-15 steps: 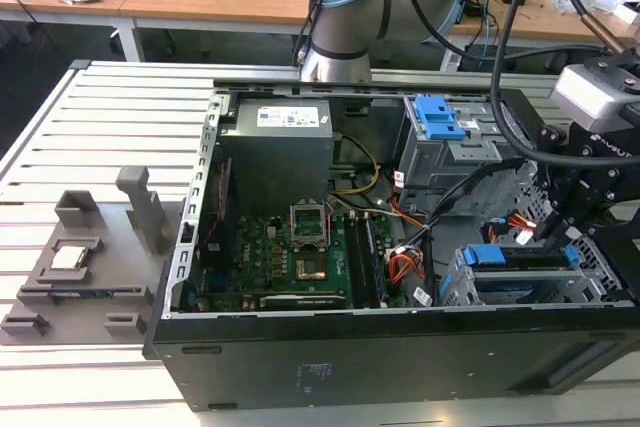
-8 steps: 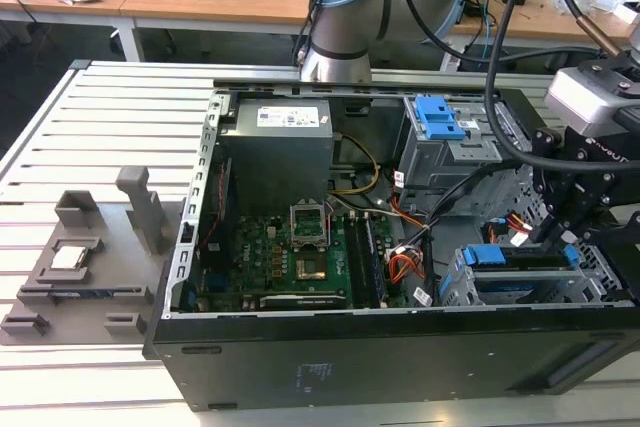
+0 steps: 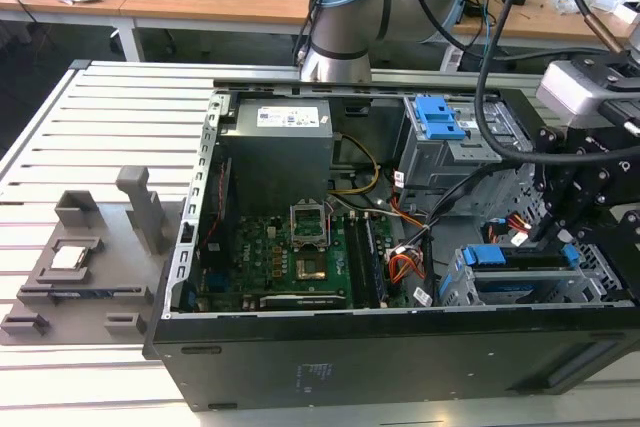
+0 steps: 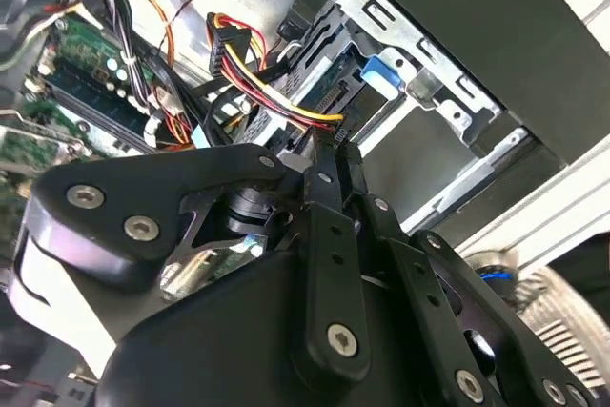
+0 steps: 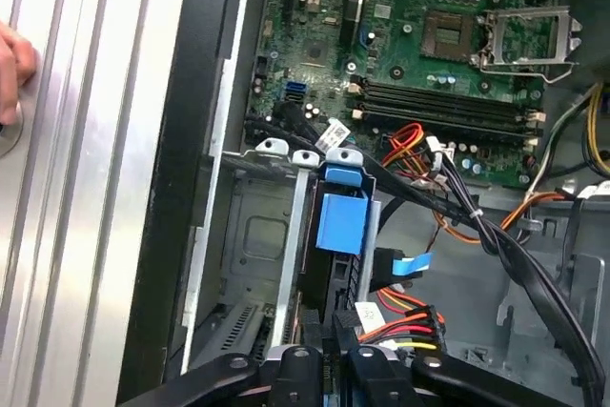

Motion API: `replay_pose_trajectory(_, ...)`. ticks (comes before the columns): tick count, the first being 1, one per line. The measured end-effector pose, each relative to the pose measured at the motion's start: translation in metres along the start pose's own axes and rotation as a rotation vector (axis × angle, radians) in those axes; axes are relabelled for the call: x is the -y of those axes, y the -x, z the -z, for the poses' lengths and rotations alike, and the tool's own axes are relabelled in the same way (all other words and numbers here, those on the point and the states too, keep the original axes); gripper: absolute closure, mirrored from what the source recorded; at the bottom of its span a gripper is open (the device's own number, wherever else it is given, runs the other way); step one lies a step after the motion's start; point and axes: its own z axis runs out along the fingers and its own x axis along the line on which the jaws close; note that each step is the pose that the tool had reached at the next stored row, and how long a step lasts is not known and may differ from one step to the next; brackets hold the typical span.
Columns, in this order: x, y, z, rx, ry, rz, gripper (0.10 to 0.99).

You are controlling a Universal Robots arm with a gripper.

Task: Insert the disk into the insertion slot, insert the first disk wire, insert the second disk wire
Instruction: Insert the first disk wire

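The disk [image 3: 520, 260], dark with a blue tab [image 5: 341, 221], sits inside the insertion slot [image 3: 470, 292], a low grey cage at the case's front corner on the exterior view's right. My gripper [image 3: 548, 237] hangs over the disk's rear end. In both wrist views its fingers [image 4: 322, 164] stand close together on the black plug of a red, yellow and black disk wire [image 4: 276, 102], right at the disk's edge [image 5: 324, 283]. A flat blue wire [image 5: 405, 262] lies beside the disk; whether it is plugged in I cannot tell.
The open computer case [image 3: 330, 367] lies on a slatted metal table [image 3: 110, 127]. A taller grey cage with a blue latch [image 3: 438, 119] stands behind the slot. Loose cables [image 5: 496, 235] cross between motherboard [image 3: 290, 257] and cages. A person's hand [image 5: 13, 64] rests on the table.
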Motion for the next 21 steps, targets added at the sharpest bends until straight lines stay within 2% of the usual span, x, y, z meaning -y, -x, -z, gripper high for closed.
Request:
replay_pose_trajectory(2, 0.0000, 0.0000, -0.0002, 0.0038, 0.003, -0.063, 0.918)
replay_pose_trajectory(4, 0.0000, 0.0000, -0.0001, 0.0076, 0.004, -0.092, 0.918)
replay_pose_trajectory(5, 0.0000, 0.0000, -0.0003, 0.0192, 0.004, -0.110, 0.918)
replay_pose_trajectory(6, 0.0000, 0.0000, -0.0002, 0.0393, 0.002, -0.119, 0.918)
replay_pose_trajectory(7, -0.0001, 0.0000, -0.0002, 0.0459, 0.002, -0.123, 0.918)
replay_pose_trajectory(11, -0.0002, 0.0001, -0.0015, 0.0486, 0.003, -0.161, 0.918)
replay_pose_trajectory(21, -0.0001, -0.0004, -0.0047, 0.0486, 0.003, -0.154, 0.918)
